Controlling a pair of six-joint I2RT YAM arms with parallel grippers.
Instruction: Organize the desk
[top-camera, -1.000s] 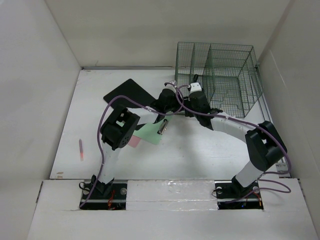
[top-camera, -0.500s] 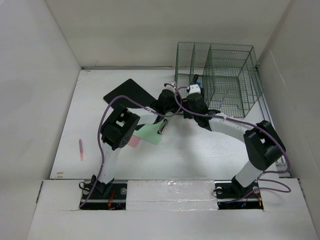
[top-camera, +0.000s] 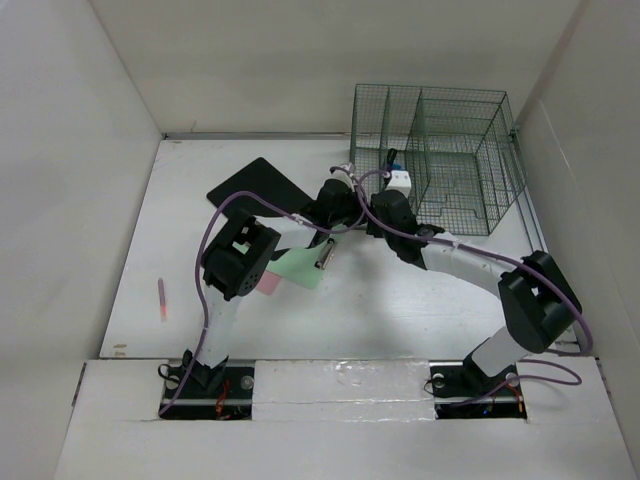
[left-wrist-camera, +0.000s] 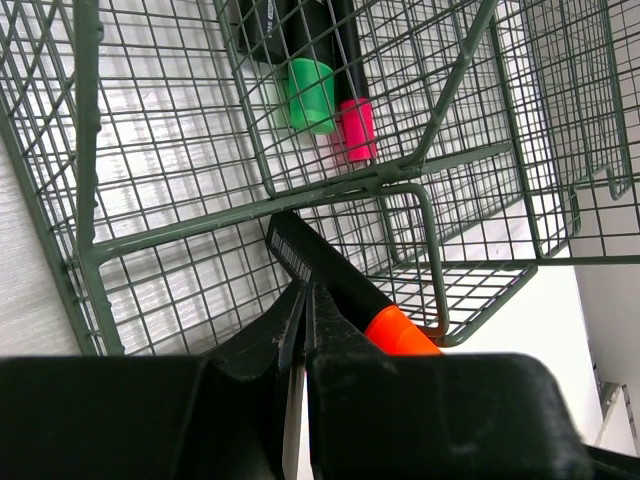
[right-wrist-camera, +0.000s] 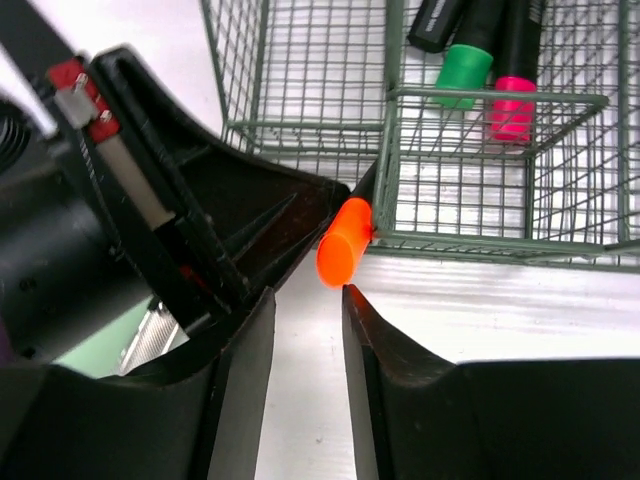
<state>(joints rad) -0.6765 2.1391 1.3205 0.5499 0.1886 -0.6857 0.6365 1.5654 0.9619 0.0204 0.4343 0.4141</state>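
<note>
The left arm (top-camera: 215, 320) goes up from its base, bends at the elbow and reaches right. The right arm (top-camera: 460, 262) bends at its elbow and reaches left. The two tips meet.

The left end effector (left-wrist-camera: 305, 290) has its fingers pressed close together, with a marker (left-wrist-camera: 330, 275) just beyond their tips. The right end effector (right-wrist-camera: 307, 295) has its fingers (right-wrist-camera: 240, 380) spread with a gap between them, holding nothing.

From above, the two wrists are crowded together, so it is hard to tell whether they touch.
</note>
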